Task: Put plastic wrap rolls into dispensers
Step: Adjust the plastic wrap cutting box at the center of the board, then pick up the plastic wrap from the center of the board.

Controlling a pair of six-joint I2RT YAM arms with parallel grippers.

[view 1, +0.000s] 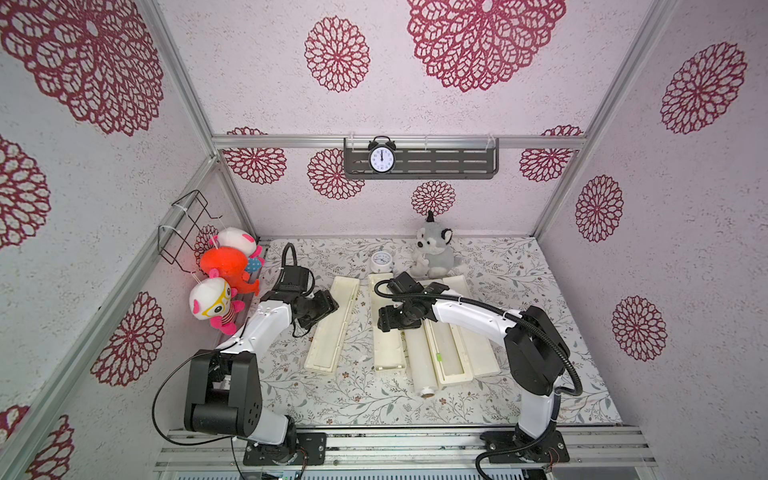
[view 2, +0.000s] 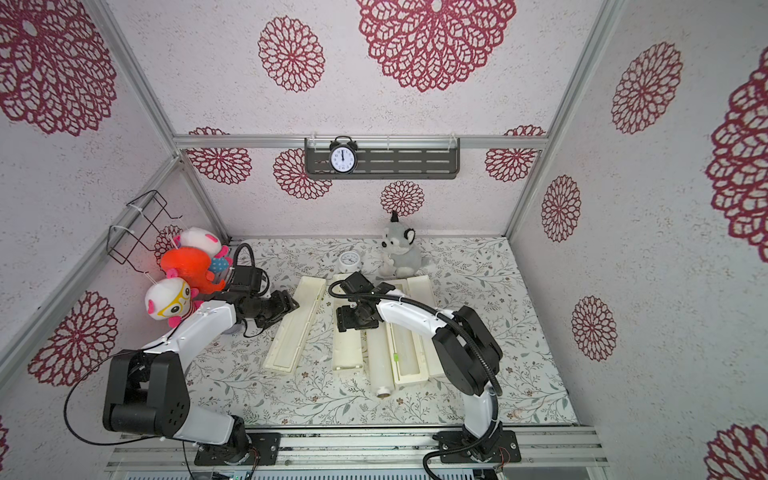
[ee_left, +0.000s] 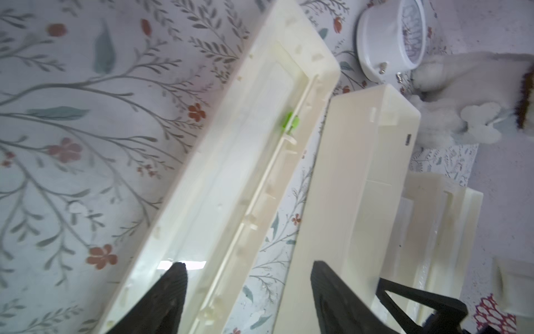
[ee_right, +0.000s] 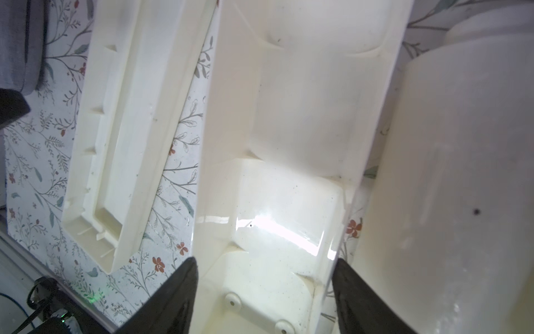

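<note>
Roll [view 1: 417,356] lay flat just right of right gripper [ee_right: 265,260], axis near-to-far, beside open dispenser [view 1: 457,377], right arm nearer; its jaws stood apart, seemingly straddling middle box [view 1: 388,353]; left gripper [ee_left: 248,263] likewise apart, empty.

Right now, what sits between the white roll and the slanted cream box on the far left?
Another long cream box, right beside the roll, with bare floral tabletop separating it from the slanted box. Both top views show it.

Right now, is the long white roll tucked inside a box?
No, the roll lies out in the open on the table, beside the dispenser with the green slider.
</note>
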